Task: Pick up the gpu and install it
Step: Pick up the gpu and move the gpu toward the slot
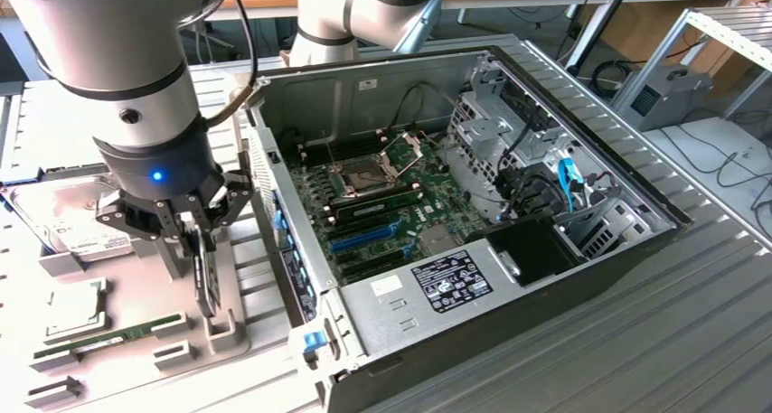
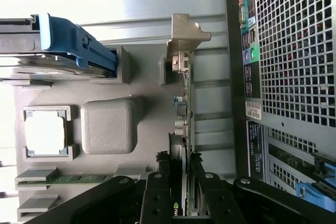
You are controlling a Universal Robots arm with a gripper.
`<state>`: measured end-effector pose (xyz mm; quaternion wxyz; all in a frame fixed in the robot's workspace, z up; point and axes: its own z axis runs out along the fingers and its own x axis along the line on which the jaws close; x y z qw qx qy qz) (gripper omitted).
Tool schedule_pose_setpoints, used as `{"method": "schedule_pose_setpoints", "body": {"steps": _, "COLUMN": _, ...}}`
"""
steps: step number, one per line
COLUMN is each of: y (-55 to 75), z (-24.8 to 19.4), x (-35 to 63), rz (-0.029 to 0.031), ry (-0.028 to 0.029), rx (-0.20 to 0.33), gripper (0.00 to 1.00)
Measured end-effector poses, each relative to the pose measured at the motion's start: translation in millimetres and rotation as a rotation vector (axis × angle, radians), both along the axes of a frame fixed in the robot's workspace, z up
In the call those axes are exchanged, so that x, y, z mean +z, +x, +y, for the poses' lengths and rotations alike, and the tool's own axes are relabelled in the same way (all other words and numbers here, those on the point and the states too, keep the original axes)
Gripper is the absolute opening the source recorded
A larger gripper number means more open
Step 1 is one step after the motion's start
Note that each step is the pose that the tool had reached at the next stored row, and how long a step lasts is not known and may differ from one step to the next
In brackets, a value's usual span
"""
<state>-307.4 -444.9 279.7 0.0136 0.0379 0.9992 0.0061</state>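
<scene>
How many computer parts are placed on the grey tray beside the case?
3: silver hard drive at the far end, square silver processor chip next, narrow green RAM stick nearest; the black gpu card is held upright in the gripper. The arm may hide more.

The gpu point(image 1: 208, 282) is held edgewise above a gray holder point(image 1: 224, 326).

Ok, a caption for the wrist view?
Gripper at the gpu, which is held on edge above the gray tray beside the computer case.
</scene>
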Motion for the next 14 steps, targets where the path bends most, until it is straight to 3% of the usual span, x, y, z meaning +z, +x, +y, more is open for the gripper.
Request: {"method": "schedule_pose_setpoints", "body": {"steps": 14, "y": 0.0, "z": 1.0, "x": 7.1, "rz": 0.0001, "ry": -0.0037, "rx": 0.000, "gripper": 0.26}}
